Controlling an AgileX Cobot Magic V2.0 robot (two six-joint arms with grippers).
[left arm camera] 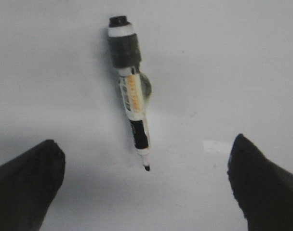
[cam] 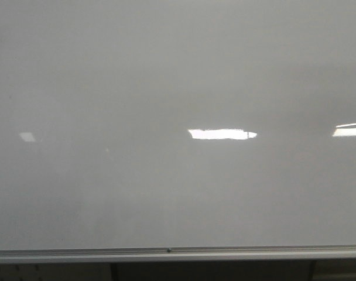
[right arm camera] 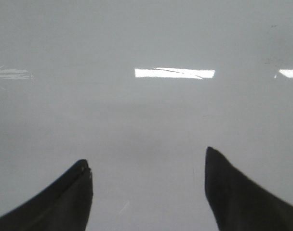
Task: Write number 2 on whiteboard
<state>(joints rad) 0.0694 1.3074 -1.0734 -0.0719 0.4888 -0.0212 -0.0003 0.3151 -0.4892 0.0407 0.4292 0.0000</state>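
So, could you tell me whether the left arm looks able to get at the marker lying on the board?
Probably yes: the left gripper is open, and the uncapped marker lies on the whiteboard ahead of it, with nothing between.

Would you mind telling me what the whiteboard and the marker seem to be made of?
The whiteboard looks like a glossy coated panel, since it mirrors bright lights; its edge rail appears to be brushed silver metal. The marker seems to be smooth plastic with a printed label and a dark tip.

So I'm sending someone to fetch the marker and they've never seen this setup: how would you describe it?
Look at the pale whiteboard under the left gripper, whose black fingers are spread open. The marker lies there beyond the fingertips: white barrel, orange label, black tip uncapped, and nothing else lies near it.
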